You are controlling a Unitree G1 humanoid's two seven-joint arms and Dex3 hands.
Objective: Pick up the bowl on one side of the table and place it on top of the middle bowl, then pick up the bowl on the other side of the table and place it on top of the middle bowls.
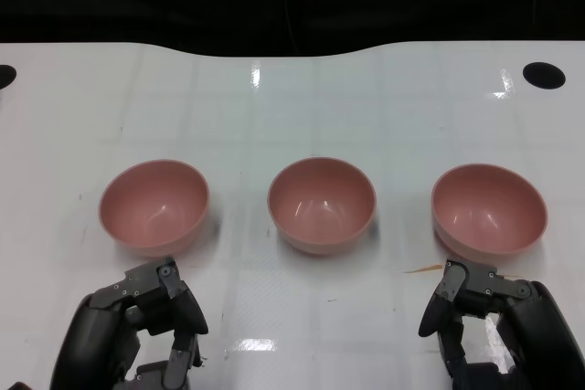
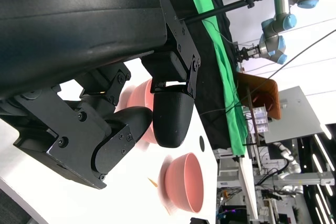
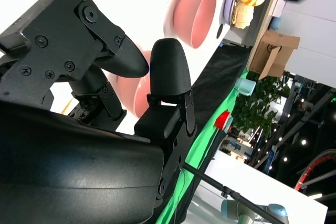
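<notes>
We see three round pink plastic bowls standing upright in a row across the glossy white table (image 1: 274, 98), well apart from one another, none stacked yet. The left pink bowl (image 1: 154, 205) lies just beyond our black many-fingered left hand (image 1: 137, 331), straight ahead of its fingertips and near them but not touching. The right pink bowl (image 1: 489, 211) lies the same way from our black many-fingered right hand (image 1: 498, 331), just past its fingers, again with a sliver of table between. The middle pink bowl (image 1: 321, 205) sits between the two side bowls, well away from either hand.

So the relation that matters is simple: each side bowl is directly forward of the hand on its own side, and each hand is about equally near its bowl. The bowls are round, so no long axis dictates the approach; we judge the near rim to be the natural place to take hold.

Both hands hover above the near edge of the table, fingers pointing toward the bowls. Both hold nothing. In the wrist views the thumb and fingers of each hand stand close together with only a small gap between them, so we read both as shut. A small orange mark (image 1: 422, 269) lies on the table just beside the right bowl.
</notes>
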